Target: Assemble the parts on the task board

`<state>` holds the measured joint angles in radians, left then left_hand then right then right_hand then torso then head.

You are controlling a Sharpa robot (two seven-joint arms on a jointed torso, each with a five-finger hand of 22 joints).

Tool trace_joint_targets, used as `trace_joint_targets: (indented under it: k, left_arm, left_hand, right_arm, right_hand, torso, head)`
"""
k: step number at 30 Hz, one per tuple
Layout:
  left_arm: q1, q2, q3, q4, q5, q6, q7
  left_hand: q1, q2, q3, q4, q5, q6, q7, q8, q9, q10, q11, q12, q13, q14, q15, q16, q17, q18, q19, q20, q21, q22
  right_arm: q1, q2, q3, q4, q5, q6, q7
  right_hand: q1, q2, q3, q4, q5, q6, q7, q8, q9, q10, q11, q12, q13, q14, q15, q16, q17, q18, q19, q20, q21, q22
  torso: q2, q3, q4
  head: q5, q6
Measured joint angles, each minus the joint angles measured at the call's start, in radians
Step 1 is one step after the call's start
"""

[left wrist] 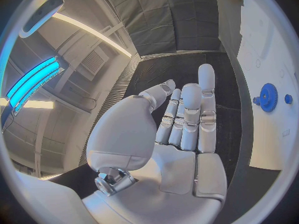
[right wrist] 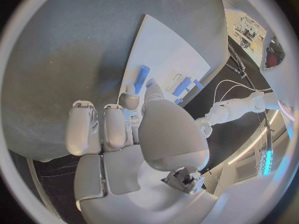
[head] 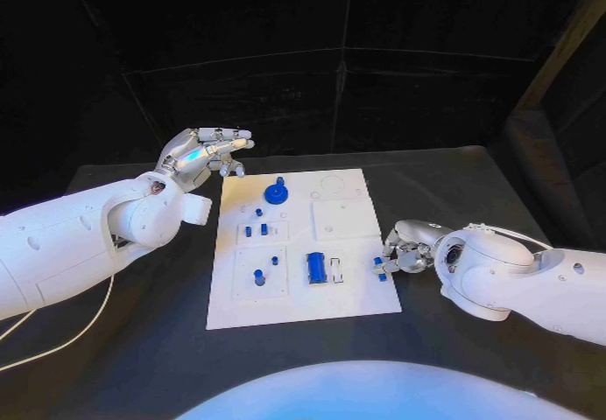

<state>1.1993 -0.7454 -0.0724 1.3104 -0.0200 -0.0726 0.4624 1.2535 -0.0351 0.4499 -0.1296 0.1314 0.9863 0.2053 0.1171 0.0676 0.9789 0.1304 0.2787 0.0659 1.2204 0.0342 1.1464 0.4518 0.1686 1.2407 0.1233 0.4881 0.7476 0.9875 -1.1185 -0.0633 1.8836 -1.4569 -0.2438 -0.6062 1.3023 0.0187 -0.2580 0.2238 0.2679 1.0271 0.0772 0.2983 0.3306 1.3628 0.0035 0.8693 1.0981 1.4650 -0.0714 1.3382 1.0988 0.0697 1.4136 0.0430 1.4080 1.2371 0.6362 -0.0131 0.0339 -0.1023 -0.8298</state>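
Partway through, by the look of it: white board (head: pixel 303 302) mid-desk with a blue gear (head: pixel 277 192), pegs and a blue block (head: pixel 316 267) seated, right hand (head: pixel 402 254) pinching a small blue part (head: pixel 379 267) at its right edge, left hand (head: pixel 208 153) empty, fingers apart, near its far-left corner

Task board (head: pixel 354 293): white, smooth, matt, looks like plastic. Blue gear (head: pixel 277 194) on the board: glossy plastic. Table (head: pixel 442 179): black, matt. Left hand (head: pixel 206 155) and right hand (head: pixel 406 251): silver, satin metallic finish, smooth shells.
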Motion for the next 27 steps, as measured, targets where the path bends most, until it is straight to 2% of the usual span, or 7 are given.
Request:
trace_joint_targets:
  k: [3, 10, 14, 17, 20, 24, 27]
  left_arm:
    - [0.0, 0.0, 0.0, 0.0, 0.0, 0.0, 0.0]
    - [0.0, 0.0, 0.0, -0.001, 0.0, 0.0, 0.0]
    - [0.0, 0.001, 0.0, -0.001, 0.0, 0.001, 0.0]
    - [0.0, 0.001, 0.0, -0.001, 0.0, 0.001, 0.0]
    - [0.0, 0.001, 0.0, -0.001, 0.0, 0.002, 0.0]
    - [0.0, 0.0, 0.0, -0.001, 0.0, 0.002, 0.0]
    - [0.0, -0.001, -0.001, 0.0, 0.0, 0.003, 0.0]
  left_hand:
    - [0.0, 0.0, 0.0, 0.0, 0.0, 0.0, 0.0, 0.0, 0.0, 0.0, 0.0, 0.0, 0.0, 0.0, 0.0, 0.0, 0.0, 0.0, 0.0, 0.0, 0.0, 0.0]
    - [0.0, 0.0, 0.0, 0.0, 0.0, 0.0, 0.0, 0.005, 0.0, 0.0, 0.0, 0.0, 0.0, 0.0, 0.0, 0.0, 0.0, 0.0, 0.0, 0.0, 0.0, -0.001]
    - [0.0, 0.0, 0.0, 0.0, 0.0, 0.0, 0.0, 0.005, 0.0, 0.0, 0.0, 0.0, 0.0, 0.0, 0.0, 0.0, -0.001, 0.0, 0.0, 0.0, 0.0, -0.001]
    - [0.0, 0.0, 0.0, 0.0, 0.0, 0.0, 0.0, 0.004, 0.0, 0.0, 0.0, 0.0, 0.0, 0.0, 0.0, 0.0, -0.001, 0.0, 0.0, 0.0, 0.0, -0.001]
    - [0.0, 0.0, 0.0, 0.0, 0.0, 0.0, 0.0, 0.004, 0.0, 0.0, 0.0, 0.0, 0.0, 0.0, 0.0, 0.0, -0.001, 0.0, 0.0, 0.0, 0.0, -0.001]
    - [0.0, 0.0, 0.0, 0.0, 0.0, 0.0, 0.0, 0.004, 0.0, 0.0, 0.0, 0.0, 0.0, 0.0, 0.0, 0.0, -0.001, 0.0, 0.0, 0.0, 0.0, -0.001]
    - [0.0, 0.0, 0.0, 0.0, 0.0, 0.0, 0.0, 0.004, 0.0, 0.0, 0.0, 0.0, 0.0, 0.0, 0.0, 0.0, -0.001, 0.0, 0.0, 0.0, 0.0, -0.001]
  right_arm:
    - [0.0, 0.009, 0.0, -0.004, -0.005, 0.009, -0.004]
    - [0.002, 0.037, 0.002, -0.015, -0.032, 0.026, -0.014]
    - [0.003, 0.056, 0.005, -0.021, -0.069, 0.035, -0.023]
    - [0.003, 0.066, 0.006, -0.021, -0.1, 0.039, -0.029]
    - [0.002, 0.069, 0.007, -0.019, -0.125, 0.037, -0.034]
    - [-0.001, 0.069, 0.006, -0.013, -0.14, 0.027, -0.039]
    - [-0.003, 0.066, 0.004, -0.005, -0.139, 0.012, -0.041]
  right_hand:
    - [0.007, -0.005, 0.0, 0.0, 0.0, 0.004, -0.004, 0.0, 0.002, -0.004, -0.004, -0.003, -0.001, 0.0, 0.0, 0.0, -0.003, 0.0, 0.0, 0.0, -0.004, 0.0]
    - [0.101, 0.012, 0.021, -0.051, 0.005, 0.008, -0.003, 0.006, 0.009, -0.007, -0.007, -0.016, -0.007, 0.0, 0.0, -0.005, -0.011, 0.0, 0.0, 0.0, -0.006, -0.005]
    - [0.151, 0.025, 0.048, -0.082, -0.039, 0.009, -0.002, -0.009, 0.007, -0.011, -0.011, -0.032, -0.015, 0.0, 0.0, -0.012, -0.02, 0.0, -0.004, -0.004, -0.008, -0.009]
    - [0.179, 0.047, 0.067, -0.105, -0.059, 0.006, 0.0, -0.017, -0.001, -0.017, -0.009, -0.039, -0.021, 0.0, 0.0, -0.018, -0.025, 0.0, -0.004, -0.004, -0.012, -0.009]
    - [0.211, 0.079, 0.116, -0.123, -0.076, 0.004, 0.001, -0.029, -0.007, -0.024, -0.009, -0.045, -0.023, 0.0, 0.0, -0.018, -0.023, 0.0, -0.004, -0.004, -0.012, -0.009]
    - [0.222, 0.09, 0.167, -0.129, -0.072, 0.001, 0.005, -0.041, -0.013, -0.025, -0.007, -0.045, -0.024, 0.0, 0.0, -0.018, -0.014, 0.0, -0.004, -0.004, -0.012, -0.004]
    - [0.222, 0.09, 0.205, -0.123, -0.009, -0.003, 0.006, -0.056, -0.023, -0.027, -0.005, -0.045, -0.024, 0.0, 0.0, -0.018, -0.008, 0.0, -0.004, -0.004, -0.012, -0.001]
  torso:
    - [0.0, 0.0, 0.0]
    - [0.0, 0.0, -0.0001]
    - [0.0, 0.0, 0.0]
    - [0.0, 0.0, 0.0]
    - [0.0, -0.0001, 0.0]
    - [0.0, -0.0006, 0.0003]
    - [0.0, -0.0007, 0.0005]
  head:
    - [0.001, 0.0]
    - [0.003, -0.002]
    - [0.006, -0.005]
    - [0.008, -0.006]
    - [0.011, -0.007]
    - [0.015, -0.008]
    - [0.017, -0.008]
